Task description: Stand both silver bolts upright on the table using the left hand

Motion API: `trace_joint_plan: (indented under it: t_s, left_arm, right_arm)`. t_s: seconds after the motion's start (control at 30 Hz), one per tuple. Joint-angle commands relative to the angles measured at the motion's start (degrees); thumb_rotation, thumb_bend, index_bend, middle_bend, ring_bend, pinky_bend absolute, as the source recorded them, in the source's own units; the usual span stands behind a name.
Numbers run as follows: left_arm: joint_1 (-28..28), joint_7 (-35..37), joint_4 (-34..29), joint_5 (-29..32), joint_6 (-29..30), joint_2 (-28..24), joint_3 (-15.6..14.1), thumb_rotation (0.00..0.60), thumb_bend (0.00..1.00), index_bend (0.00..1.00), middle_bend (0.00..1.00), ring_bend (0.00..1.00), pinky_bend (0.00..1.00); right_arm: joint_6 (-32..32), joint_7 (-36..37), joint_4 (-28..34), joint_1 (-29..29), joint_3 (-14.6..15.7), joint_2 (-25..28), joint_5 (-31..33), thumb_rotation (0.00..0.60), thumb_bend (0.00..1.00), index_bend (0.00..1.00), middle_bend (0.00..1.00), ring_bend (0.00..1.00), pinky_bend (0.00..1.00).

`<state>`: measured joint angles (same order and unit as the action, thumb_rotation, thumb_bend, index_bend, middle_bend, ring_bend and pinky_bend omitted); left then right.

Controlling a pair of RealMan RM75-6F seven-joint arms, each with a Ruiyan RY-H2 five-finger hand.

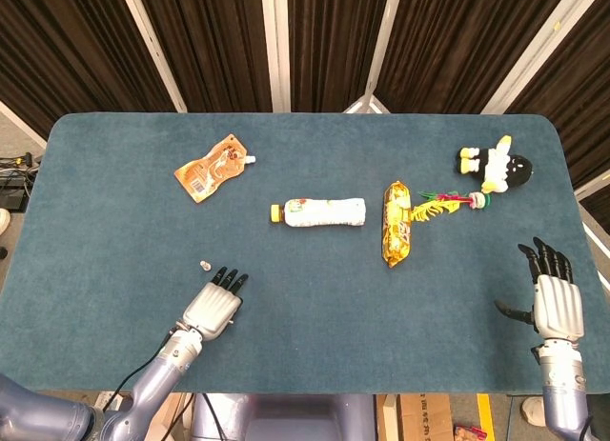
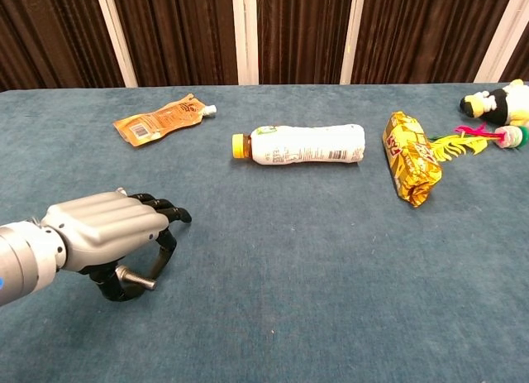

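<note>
Head view: two silver bolts, one upright, one in left hand.

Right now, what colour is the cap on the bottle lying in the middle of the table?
Orange-yellow; the cap on the white bottle shows best in the chest view.

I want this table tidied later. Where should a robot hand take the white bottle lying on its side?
Around the middle of the white bottle, coming from above with fingers across its width: it lies flat, orange cap pointing left, with bare table in front of and behind it.
</note>
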<state>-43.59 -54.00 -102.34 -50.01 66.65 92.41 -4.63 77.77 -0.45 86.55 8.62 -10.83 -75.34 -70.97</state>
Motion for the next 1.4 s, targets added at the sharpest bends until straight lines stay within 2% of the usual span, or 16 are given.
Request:
trace_joint_plan:
  t_s: [0.03,0.33,0.57,0.77,0.9,1.03,1.27,1.4]
  left_arm:
    - [0.2,0.6,0.1,-0.2,-0.3,-0.1,0.2,0.6,0.52,0.58,0.05,0.0,0.0]
    - [1.0,6.9,0.4,-1.2,-3.0,-1.4,1.5,0.6,0.54,0.58,0.05,0.0,0.0]
    - [1.9,18.3,0.5,-3.0,-7.5,-3.6,4.4,0.6,0.54,0.59,0.05,0.0,0.0]
    - [2.8,27.8,1.7,-7.5,-10.0,-4.4,6.2,0.6,0.55,0.58,0.05,0.0,0.0]
    - [3.4,35.4,4.5,-11.6,-12.0,-3.8,7.1,0.6,0.55,0.58,0.05,0.0,0.0]
    - [4.0,46.1,8.0,-16.0,-14.9,-3.1,7.9,0.6,0.55,0.58,0.05,0.0,0.0]
    - [4.0,62.6,11.7,-20.7,-19.3,-2.4,10.2,0.6,0.55,0.6,0.05,0.0,0.0]
    - [3.8,70.5,13.8,-23.6,-21.4,-2.2,10.5,0.6,0.55,0.61,0.05,0.0,0.0]
  right_arm:
    - [0.0,0.1,0.1,0.0,0.0,0.1,-0.1,0.6,0.07,0.18,0.07,0.02,0.0]
    - [0.1,0.1,0.1,-0.1,0.1,0.0,-0.2,0.6,0.07,0.18,0.07,0.02,0.0]
    - [0.0,0.0,0.1,0.0,0.1,0.0,-0.3,0.6,0.07,0.18,0.07,0.02,0.0]
    - [0.3,0.0,0.3,-0.1,0.3,0.0,-0.6,0.6,0.07,0.18,0.07,0.02,0.0]
    - [0.2,0.0,0.5,-0.1,0.5,0.1,-0.7,0.6,0.07,0.18,0.07,0.02,0.0]
    - [0.0,0.0,0.2,0.0,0.5,-0.1,-0.7,0.6,0.07,0.18,0.07,0.02,0.0]
    - [-0.1,0.0,-0.1,0.1,0.5,-0.3,-0.7,0.6,0.07,0.18,0.07,0.02,0.0]
    - [-0.2,-0.1,-0.2,0.2,0.6,-0.5,-0.7,0.6,0.07,0.18,0.07,0.02,0.0]
